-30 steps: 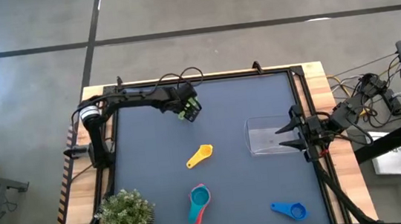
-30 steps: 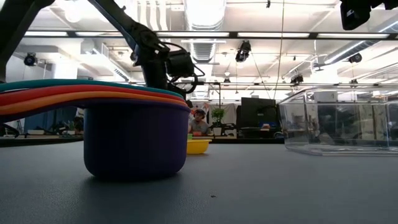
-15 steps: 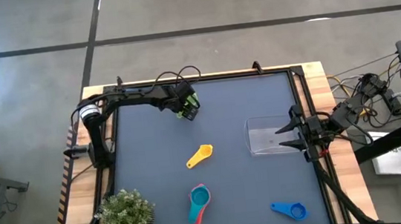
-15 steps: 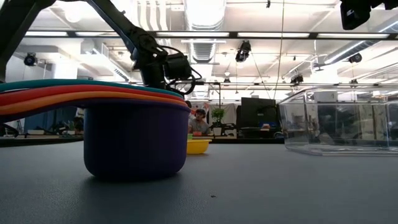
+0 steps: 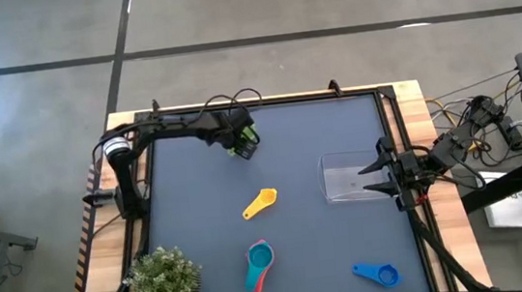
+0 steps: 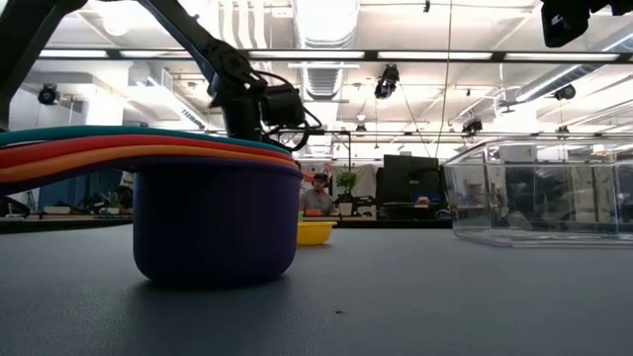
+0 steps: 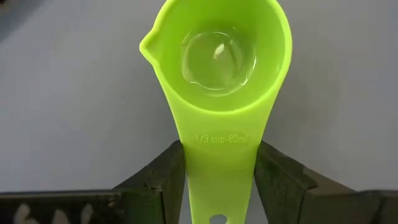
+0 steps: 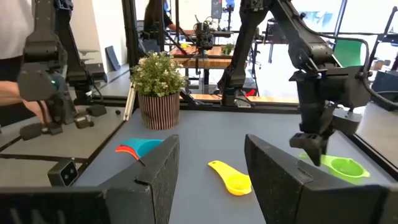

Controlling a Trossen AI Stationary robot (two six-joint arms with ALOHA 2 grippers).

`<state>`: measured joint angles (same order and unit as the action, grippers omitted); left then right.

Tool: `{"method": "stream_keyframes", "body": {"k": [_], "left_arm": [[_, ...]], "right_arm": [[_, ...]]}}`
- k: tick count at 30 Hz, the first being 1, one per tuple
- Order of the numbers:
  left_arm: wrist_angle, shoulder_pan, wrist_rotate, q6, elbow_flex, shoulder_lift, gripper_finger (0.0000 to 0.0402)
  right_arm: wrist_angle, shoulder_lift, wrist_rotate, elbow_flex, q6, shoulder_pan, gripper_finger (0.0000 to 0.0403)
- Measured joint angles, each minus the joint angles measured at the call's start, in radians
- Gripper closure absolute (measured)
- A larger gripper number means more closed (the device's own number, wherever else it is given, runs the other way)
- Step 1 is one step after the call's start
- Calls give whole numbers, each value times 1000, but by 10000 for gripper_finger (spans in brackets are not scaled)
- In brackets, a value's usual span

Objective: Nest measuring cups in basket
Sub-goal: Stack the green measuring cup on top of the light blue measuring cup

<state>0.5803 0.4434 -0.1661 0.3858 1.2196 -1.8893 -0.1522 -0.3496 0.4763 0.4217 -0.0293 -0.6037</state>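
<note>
The left end effector stands with one finger on each side of the flat handle of the green measuring cup, touching or nearly touching it, so the grasp looks only just made and I cannot say it is firm; the cup lies on the dark surface near the far left corner, well apart from the clear basket at the right side; the right end effector waits at the basket's right edge with its fingers partly open and nothing between them; the yellow cup lies near the middle, the stacked cups with the teal one on top lie at the near side beside the potted plant, and the blue cup is at the near right; the risk I see is that the narrow, smooth handle slips or the heavy bowl swings down when lifted, because the hold is far from the bowl.
</note>
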Motion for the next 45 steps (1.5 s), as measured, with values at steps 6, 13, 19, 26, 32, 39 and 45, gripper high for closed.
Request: {"method": "stream_keyframes", "body": {"k": [6,13,19,26,32,39,45], "left_arm": [[112,-124,-6,64,16,82,259],[176,-383,-52,289,2,241,259],[180,-680,-111,599,24,308,259],[229,-956,-173,929,136,240,259],[387,-1062,-159,1072,321,98,259],[537,-1087,-103,1101,582,-111,259],[687,-1086,-50,1142,744,-261,259]], "right_arm": [[-13,0,-1,0,2,0,232],[-39,2,-3,0,-16,0,232],[-52,2,-4,1,-41,0,232],[-62,2,-4,-2,-77,0,232],[-60,2,-4,-5,-87,0,232],[-60,2,-4,-7,-94,0,232],[-62,2,-6,-10,-105,0,232]]}}
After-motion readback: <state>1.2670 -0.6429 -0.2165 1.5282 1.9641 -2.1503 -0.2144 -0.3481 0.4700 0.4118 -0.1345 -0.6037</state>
